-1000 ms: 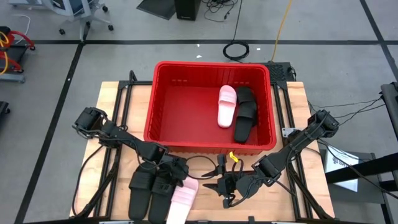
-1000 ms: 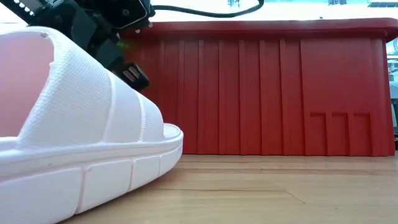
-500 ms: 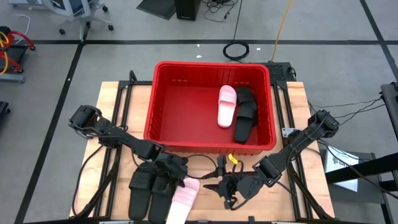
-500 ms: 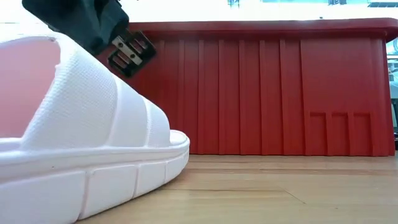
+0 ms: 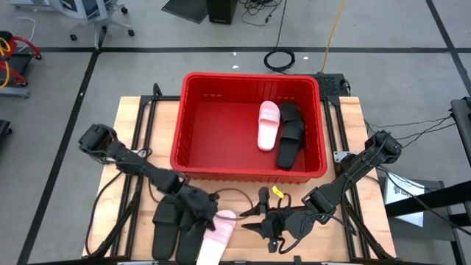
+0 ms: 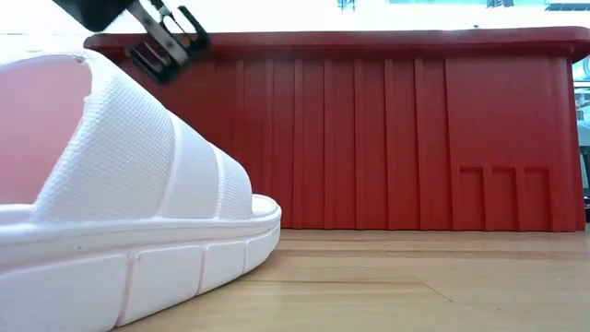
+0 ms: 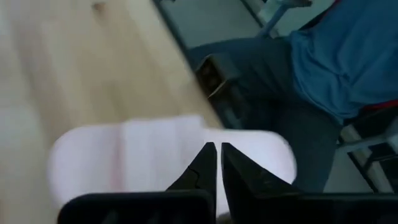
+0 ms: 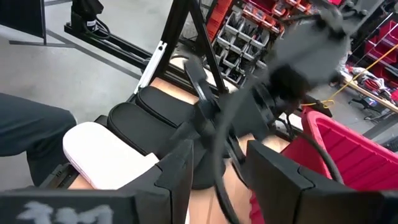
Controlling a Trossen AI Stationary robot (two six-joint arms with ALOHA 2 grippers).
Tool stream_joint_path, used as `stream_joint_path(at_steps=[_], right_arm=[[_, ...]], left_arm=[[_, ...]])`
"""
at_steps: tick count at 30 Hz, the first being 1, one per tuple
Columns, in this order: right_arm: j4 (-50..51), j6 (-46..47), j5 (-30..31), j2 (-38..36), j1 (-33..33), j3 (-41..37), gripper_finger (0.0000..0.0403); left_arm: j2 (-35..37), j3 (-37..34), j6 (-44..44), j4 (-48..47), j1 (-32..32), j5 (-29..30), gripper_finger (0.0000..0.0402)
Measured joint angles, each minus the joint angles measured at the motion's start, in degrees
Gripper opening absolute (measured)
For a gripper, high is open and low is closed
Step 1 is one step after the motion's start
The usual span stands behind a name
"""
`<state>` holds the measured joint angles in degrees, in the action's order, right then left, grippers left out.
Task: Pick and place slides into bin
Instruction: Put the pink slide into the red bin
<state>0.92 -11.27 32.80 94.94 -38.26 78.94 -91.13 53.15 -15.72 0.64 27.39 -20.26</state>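
- We judge the step in hand to be picking the pink slide (image 5: pixel 215 234) at the table's near edge, beside two black slides (image 5: pixel 171 221); a firm bite on its wide strap should carry it over the rim.
- The bin (image 5: pixel 193 158), just behind, holds one pink and one black slide.
- Left gripper (image 7: pixel 216 163) hangs over the pink slide; fingers nearly together, holding nothing. Contact: we cannot tell.
- Right gripper (image 5: pixel 259 218) hangs well above the table, to the right of the pink slide, fingers apart, empty.
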Motion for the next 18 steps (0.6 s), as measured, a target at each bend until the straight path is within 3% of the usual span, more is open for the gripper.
stream_joint_path(at_steps=[5, 14, 18], right_arm=[[0.2, 0.0, 0.0, 0.0, 0.0, 0.0, 0.0139], [0.2, 0.1, 0.0, 0.0, 0.0, 0.0, 0.0139], [0.3, 0.1, 0.0, 0.0, 0.0, 0.0, 0.0139]], left_arm=[[0.0, 0.0, 1.9, 5.3, 6.3, 8.2, 0.0040], [0.0, 0.0, 6.8, 6.6, 16.5, 35.9, 0.0072], [-0.4, 0.0, 6.8, 6.6, 19.2, 44.6, 0.0085]])
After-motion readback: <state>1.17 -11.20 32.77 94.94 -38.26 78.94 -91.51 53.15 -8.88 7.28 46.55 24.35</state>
